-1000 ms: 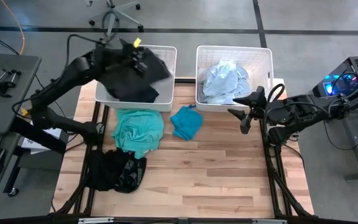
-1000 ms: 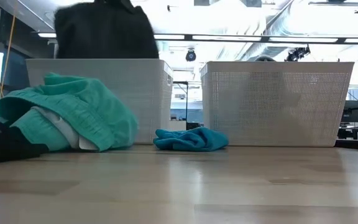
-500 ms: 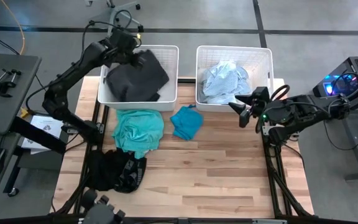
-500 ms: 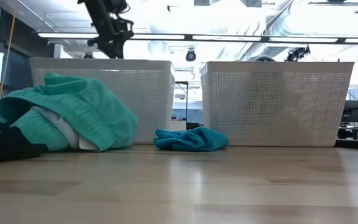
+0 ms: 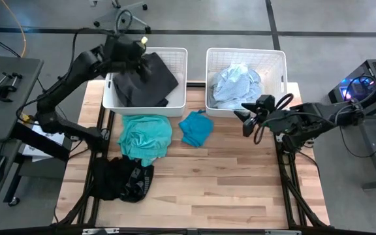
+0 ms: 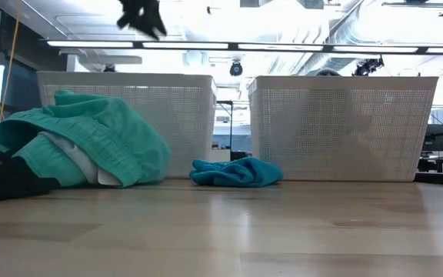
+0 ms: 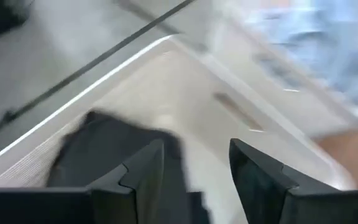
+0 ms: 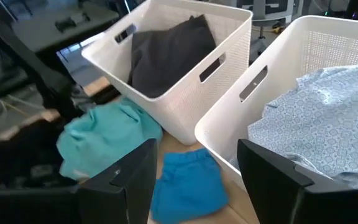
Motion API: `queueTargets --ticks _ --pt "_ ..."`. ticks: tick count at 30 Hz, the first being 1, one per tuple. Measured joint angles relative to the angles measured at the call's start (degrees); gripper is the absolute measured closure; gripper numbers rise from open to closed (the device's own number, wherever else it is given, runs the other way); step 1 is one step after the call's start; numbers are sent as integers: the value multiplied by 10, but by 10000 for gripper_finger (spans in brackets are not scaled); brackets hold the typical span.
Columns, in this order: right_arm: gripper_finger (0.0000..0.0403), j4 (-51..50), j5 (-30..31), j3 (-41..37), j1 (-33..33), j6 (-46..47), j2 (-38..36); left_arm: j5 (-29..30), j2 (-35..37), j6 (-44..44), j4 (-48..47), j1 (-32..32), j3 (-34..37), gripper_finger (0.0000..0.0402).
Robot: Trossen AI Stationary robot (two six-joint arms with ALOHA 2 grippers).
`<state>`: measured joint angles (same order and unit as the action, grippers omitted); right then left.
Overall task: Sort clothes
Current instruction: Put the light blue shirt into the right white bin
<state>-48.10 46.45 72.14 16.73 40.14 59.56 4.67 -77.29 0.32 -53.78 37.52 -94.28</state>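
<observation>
Pincers both look apart and empty, so the right pincer should drop straight onto the bright blue garment and pinch its middle, while the left pincer waits over the dark grey garment.

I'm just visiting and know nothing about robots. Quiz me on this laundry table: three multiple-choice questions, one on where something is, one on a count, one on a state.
1. Where is the dark grey garment?
A. on the table
B. in the left bin
C. in the right bin

2. How many garments lie on the table outside the bins?
A. one
B. three
C. five

3. How do the left gripper's jaws stand?
A. open, empty
B. shut on cloth
C. hidden

Answers:
1 B: the dark grey garment fills the left bin.
2 B: the teal, bright blue and black garments lie on the table.
3 A: the left gripper shows a clear gap, holding nothing.
</observation>
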Motion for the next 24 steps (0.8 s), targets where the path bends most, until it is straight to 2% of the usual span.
queueTargets --ticks 7,12,15,17,19,22,24 --pt "194 0 -10 0 0 -85 45 18 22 -10 -4 -207 0 275" --pt "194 12 -74 0 -9 -172 78 63 -2 -89 -47 -352 0 291" --pt "194 24 -119 0 -21 -193 96 86 -26 -190 -110 -421 0 298" --pt "194 33 -140 0 -28 -201 105 109 -38 -302 -164 -460 12 301" --pt "194 35 -155 0 -34 -213 112 124 -45 -423 -209 -491 44 302" --pt "194 34 -158 0 -39 -234 116 140 -45 -585 -214 -524 113 299" --pt "194 34 -158 0 -40 -253 115 152 -44 -659 -207 -536 162 292"
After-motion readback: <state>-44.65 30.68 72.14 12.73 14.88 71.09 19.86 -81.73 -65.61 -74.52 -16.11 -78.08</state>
